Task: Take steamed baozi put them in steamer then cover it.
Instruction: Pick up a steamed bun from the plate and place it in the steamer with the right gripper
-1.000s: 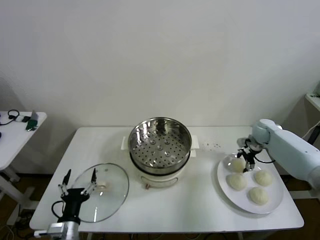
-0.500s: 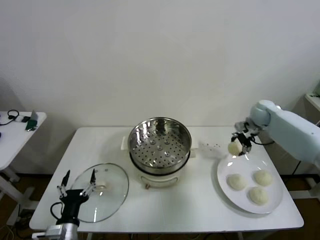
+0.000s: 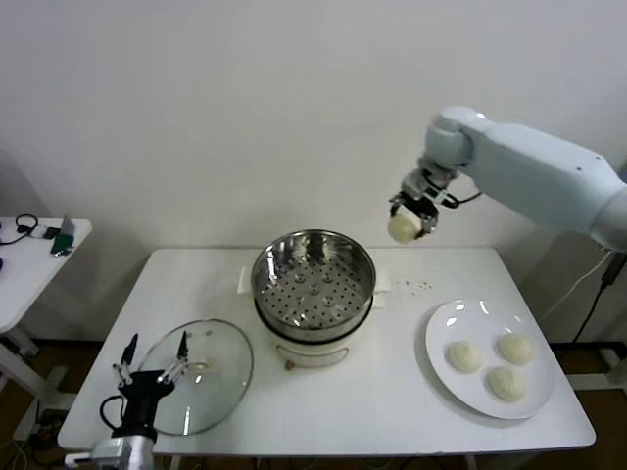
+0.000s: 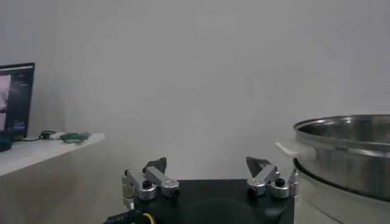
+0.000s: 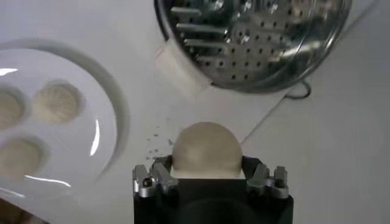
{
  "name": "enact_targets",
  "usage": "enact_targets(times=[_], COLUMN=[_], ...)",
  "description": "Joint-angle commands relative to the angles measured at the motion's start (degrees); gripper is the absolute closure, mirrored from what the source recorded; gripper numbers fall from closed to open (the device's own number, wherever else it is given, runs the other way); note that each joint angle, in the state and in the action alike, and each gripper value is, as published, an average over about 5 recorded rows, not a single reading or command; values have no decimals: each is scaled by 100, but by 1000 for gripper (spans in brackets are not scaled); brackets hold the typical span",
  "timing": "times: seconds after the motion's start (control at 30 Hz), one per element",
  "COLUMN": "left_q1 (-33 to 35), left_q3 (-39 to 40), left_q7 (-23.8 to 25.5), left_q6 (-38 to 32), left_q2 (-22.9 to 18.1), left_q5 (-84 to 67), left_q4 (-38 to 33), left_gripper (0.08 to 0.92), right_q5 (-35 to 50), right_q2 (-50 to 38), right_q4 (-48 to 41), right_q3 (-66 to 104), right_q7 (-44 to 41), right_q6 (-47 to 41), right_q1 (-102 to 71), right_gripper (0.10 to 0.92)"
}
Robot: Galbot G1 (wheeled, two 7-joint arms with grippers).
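Head view: baozi (image 3: 403,228) now off plate (image 3: 446,387).

Plain white wall (image 3: 245,108) filled back of room, evenly lit. White table (image 3: 392,392) stood against it. Smaller white side table (image 3: 29,259) sat off to left, small green item (image 3: 64,235) and dark cable (image 3: 18,227) on top.

No readable text, label or number anywhere.
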Motion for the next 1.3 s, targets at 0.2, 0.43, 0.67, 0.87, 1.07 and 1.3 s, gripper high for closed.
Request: enact_targets(times=[0.2, 0.43, 0.67, 0.87, 1.07, 1.3], left_q1=[-47, 19, 83, 96, 109, 123], left_q3=[64, 29, 4, 9, 17, 16], left_q7=[-19, -21, -25, -25, -24, -25], left_q6=[85, 63, 53, 49, 43, 31], left_q2=[116, 153, 180, 166, 159, 150], left_q5=[39, 22, -16, -26, -26, -30], left_q4=[-27, -11, -9, 7, 18, 34], left_gripper=[177, 177, 177, 177, 177, 177], right_q5=[-1603, -2146, -2445, -2829, -3054, -3109], right_q2=[1716, 2031, 2096, 2078, 2106, 2073], right_q4=[-287, -630, -820, -959, -1112, -1095], right_q3=[206, 330, 384, 528, 657, 698], right_q7=[49, 104, 113, 166, 215, 202], right_q6=[1040, 1210, 1279, 1395, 1459, 1441], right_q1=[-580, -1252, -1562, -1715, -1823, -1891], right_gripper=[296, 296, 296, 294, 292, 248])
